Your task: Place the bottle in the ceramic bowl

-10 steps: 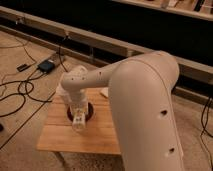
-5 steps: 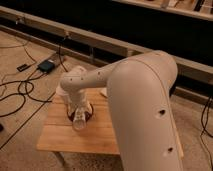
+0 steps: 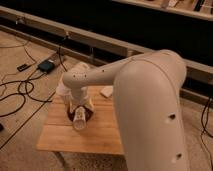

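Note:
The dark maroon ceramic bowl (image 3: 88, 114) sits on the small wooden table (image 3: 102, 135), toward its left side. My gripper (image 3: 77, 113) reaches down from the big white arm, right over the bowl. It is part open over the whitish bottle (image 3: 79, 121). The bottle is tilted, and its near end is over the bowl's near rim. The gripper and bottle hide much of the bowl.
A white cup (image 3: 62, 90) stands at the table's back left, behind the gripper. A flat beige block (image 3: 106, 91) lies at the back edge. Cables (image 3: 20, 92) and a small box (image 3: 46, 65) lie on the floor to the left. A dark wall with a rail runs behind.
The gripper has risen slightly, without the bottle. The bowl, cup and block have not moved.

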Tool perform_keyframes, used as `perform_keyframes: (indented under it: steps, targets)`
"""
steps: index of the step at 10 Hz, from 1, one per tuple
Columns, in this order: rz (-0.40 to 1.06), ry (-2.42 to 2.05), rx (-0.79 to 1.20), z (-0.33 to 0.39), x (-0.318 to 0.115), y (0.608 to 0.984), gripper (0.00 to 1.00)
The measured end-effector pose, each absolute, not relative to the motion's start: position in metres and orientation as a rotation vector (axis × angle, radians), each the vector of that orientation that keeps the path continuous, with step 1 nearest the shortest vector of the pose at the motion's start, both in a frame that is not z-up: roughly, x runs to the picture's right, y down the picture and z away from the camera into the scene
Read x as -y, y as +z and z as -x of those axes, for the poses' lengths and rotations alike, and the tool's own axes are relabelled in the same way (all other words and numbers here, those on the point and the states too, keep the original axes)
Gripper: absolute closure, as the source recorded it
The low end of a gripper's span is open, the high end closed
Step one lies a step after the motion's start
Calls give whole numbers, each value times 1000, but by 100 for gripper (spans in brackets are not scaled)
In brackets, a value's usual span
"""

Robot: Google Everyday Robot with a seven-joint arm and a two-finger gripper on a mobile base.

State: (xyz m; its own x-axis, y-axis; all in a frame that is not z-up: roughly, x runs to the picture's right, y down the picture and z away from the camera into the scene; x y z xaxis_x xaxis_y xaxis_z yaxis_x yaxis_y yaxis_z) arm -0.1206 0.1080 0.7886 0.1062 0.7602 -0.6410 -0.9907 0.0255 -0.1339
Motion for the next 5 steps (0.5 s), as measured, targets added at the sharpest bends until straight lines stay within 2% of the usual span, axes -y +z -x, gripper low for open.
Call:
perform_keyframes:
  steps: [5]
  targets:
    - [658,1500,-400,71,-67,770,30]
